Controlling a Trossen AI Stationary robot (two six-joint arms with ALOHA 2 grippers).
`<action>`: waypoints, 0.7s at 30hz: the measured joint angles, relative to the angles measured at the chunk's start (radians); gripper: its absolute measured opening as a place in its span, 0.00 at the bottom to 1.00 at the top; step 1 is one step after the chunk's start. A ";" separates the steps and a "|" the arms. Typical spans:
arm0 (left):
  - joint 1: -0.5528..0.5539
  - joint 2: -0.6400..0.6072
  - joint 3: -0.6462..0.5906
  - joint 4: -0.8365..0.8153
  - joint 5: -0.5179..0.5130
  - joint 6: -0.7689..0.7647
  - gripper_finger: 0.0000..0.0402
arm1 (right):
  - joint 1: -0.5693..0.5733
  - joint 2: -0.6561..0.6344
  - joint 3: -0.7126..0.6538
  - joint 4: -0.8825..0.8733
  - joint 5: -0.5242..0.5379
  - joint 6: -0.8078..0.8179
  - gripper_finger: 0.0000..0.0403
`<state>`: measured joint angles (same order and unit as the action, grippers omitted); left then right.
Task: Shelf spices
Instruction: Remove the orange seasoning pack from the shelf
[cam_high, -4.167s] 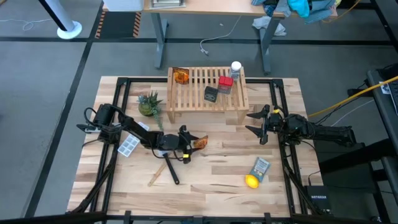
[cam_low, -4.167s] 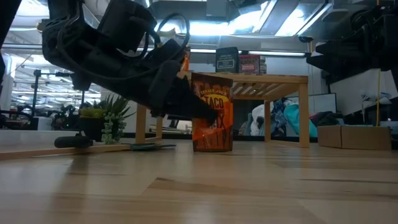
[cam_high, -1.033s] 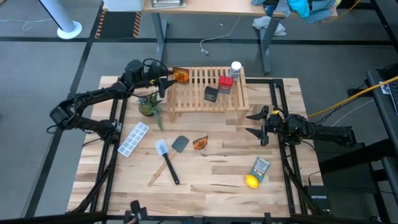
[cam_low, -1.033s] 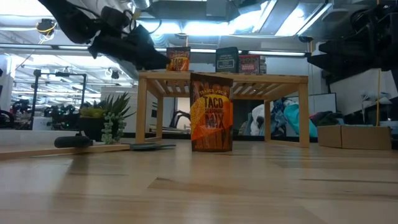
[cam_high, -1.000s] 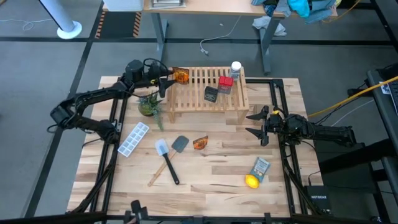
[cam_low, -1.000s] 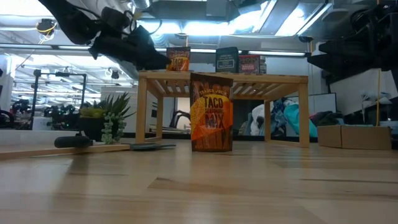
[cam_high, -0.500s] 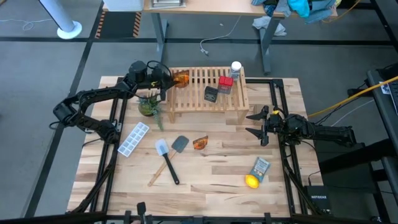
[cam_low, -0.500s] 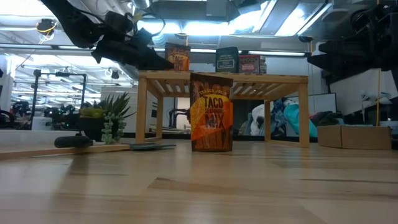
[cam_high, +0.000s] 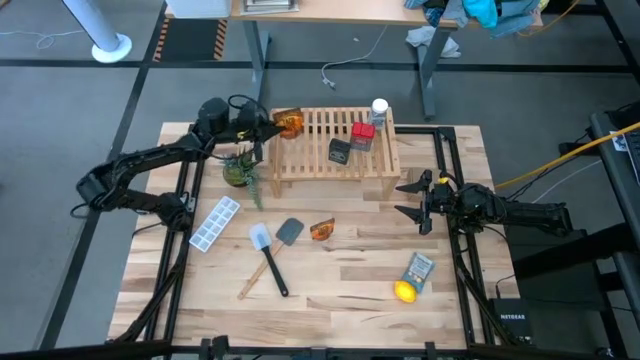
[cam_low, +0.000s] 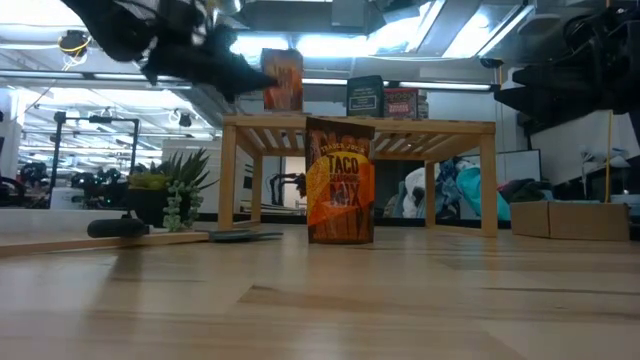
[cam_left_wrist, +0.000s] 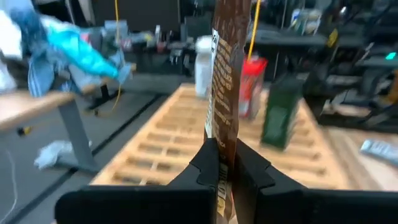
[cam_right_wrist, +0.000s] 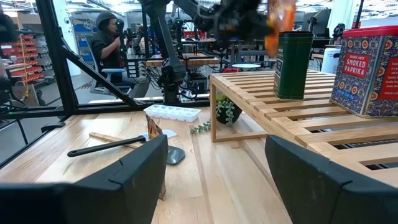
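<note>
An amber-orange spice packet (cam_high: 289, 122) is at the far left corner of the wooden shelf (cam_high: 335, 165), with my left gripper (cam_high: 272, 125) shut on it. A black box (cam_high: 340, 151), a red box (cam_high: 362, 133) and a white-capped bottle (cam_high: 379, 109) stand on the shelf's slatted top. A second amber packet (cam_low: 340, 195) stands upright on the table in front of the shelf. My right gripper (cam_high: 412, 198) waits open to the right of the shelf, with nothing between its fingers (cam_right_wrist: 124, 180). My left gripper pinches the packet between its two fingers (cam_left_wrist: 208, 167), one on each flat face (cam_left_wrist: 225, 134); the packet shows edge-on in the wrist view. The fingers reach in from the table's left. The packet stays upright, its bottom edge (cam_low: 283, 108) just above the shelf top.
A small potted plant (cam_high: 240, 168) stands left of the shelf, under my left arm. An ice tray (cam_high: 214, 224), two spatulas (cam_high: 268, 256), a grey-blue packet (cam_high: 419, 269) and a lemon (cam_high: 404, 292) lie on the near half of the table.
My left gripper has moved in toward the packet on the shelf's far left corner and shut on it. The packet now stands a little higher than before, raised slightly off the slats and still upright.
</note>
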<state>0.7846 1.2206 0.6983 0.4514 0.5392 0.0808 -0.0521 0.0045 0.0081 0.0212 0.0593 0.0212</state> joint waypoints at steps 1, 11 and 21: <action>-0.007 -0.034 0.000 -0.010 0.000 -0.009 0.02 | 0.000 0.000 0.000 0.000 0.000 0.000 0.69; -0.187 -0.465 -0.003 -0.598 -0.171 0.031 0.02 | 0.000 0.000 0.000 -0.001 0.000 0.000 0.69; -0.573 -0.766 -0.135 -0.718 -0.503 -0.104 0.01 | 0.000 0.000 0.000 -0.001 0.000 0.000 0.69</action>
<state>0.2117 0.4545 0.5635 -0.2668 0.0363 -0.0230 -0.0521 0.0047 0.0081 0.0200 0.0593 0.0216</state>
